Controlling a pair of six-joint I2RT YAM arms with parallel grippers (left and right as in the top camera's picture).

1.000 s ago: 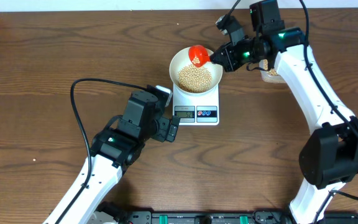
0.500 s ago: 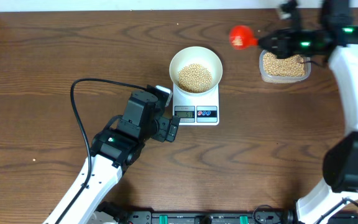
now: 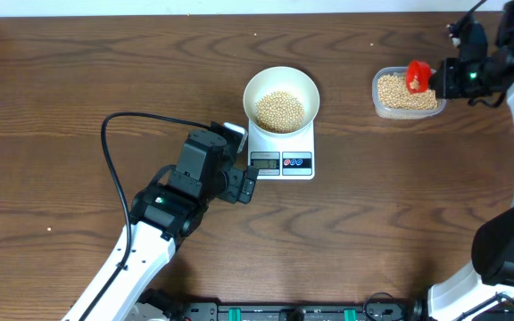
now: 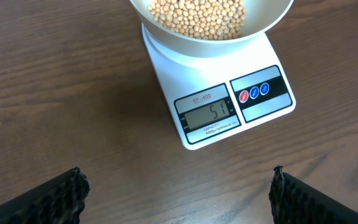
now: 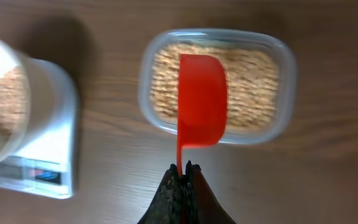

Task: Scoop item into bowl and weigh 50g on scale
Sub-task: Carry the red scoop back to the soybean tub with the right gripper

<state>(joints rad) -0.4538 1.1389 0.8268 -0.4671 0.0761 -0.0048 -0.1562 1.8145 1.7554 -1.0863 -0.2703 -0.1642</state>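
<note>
A white bowl holding tan beans sits on the white scale. In the left wrist view the scale reads 51 under the bowl. My right gripper is shut on the handle of a red scoop, held over a clear tub of beans at the right. In the right wrist view the scoop hangs over the tub, above the shut gripper. My left gripper is open and empty, just left of the scale's front; it also shows in the left wrist view.
The left arm's black cable loops over the table to the left of the scale. A white wall edge runs along the far side of the table.
My right gripper has carried the red scoop from over the bowl rightward to above the clear tub. The left arm has not moved.
</note>
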